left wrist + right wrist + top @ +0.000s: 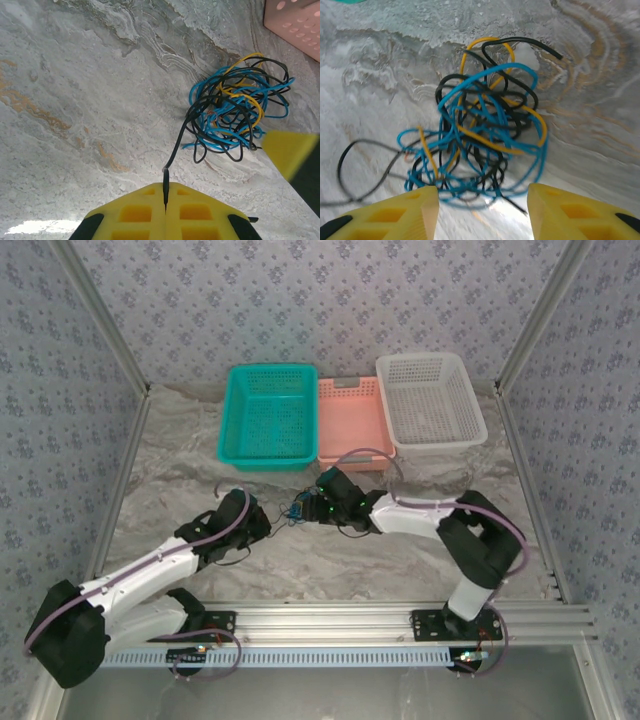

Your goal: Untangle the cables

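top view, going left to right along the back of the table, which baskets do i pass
teal basket → pink basket → white basket

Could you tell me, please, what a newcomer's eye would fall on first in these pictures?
A bright tangle of cables, blue, black and yellow, lies mid-table between the two claws. The left claw is shut on a black cable drawn out of it; the right claw stands open just before it. A teal basket, a pink basket and a white basket line the far edge.
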Motion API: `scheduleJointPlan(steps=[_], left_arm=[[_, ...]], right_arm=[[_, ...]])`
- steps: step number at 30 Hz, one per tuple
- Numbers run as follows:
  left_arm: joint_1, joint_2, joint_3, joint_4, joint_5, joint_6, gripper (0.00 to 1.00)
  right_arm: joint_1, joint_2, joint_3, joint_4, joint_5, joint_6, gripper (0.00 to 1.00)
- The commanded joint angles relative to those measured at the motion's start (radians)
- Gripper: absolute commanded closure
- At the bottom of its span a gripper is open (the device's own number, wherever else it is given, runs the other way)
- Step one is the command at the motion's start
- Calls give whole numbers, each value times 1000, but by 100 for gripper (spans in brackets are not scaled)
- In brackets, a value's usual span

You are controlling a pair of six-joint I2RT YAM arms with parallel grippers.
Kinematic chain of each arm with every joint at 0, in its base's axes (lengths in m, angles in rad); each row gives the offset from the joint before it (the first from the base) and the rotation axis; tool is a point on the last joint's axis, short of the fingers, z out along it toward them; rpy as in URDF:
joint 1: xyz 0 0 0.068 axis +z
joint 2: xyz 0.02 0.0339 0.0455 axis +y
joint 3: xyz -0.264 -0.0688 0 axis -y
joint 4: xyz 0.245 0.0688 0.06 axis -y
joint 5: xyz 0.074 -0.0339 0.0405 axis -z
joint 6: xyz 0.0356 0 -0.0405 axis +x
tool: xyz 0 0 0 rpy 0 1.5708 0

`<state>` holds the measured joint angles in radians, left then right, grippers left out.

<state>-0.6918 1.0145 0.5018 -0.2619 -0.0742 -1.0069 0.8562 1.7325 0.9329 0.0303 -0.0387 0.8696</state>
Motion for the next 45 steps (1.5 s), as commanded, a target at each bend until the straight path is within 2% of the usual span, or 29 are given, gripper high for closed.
scheduleJointPlan(steps=[1,3,6,8,15,26,32,45], left_arm=[[1,-17,-1,-16,20,11,100],[1,-22,-3,-26,21,13,100],[1,-45,-6,-54,7,11,100],[0,-76,-6,-95,-18,16,100],[18,-156,7,-242,-123,43,100],[101,-149,40,-381,-218,86,100],[140,-148,56,-430,-237,121,100],[203,-133,96,-508,-284,162,100]], right_arm=[[-6,82,25,88,-5,119,51],[-16,118,29,124,-10,141,59],[-30,129,21,132,-2,149,87],[-34,87,-14,107,33,129,100],[-92,-183,-169,-44,102,1,100],[-344,-519,-298,-267,38,-152,100],[-488,-618,-311,-391,43,-197,100],[-763,-719,-296,-487,-58,-269,100]])
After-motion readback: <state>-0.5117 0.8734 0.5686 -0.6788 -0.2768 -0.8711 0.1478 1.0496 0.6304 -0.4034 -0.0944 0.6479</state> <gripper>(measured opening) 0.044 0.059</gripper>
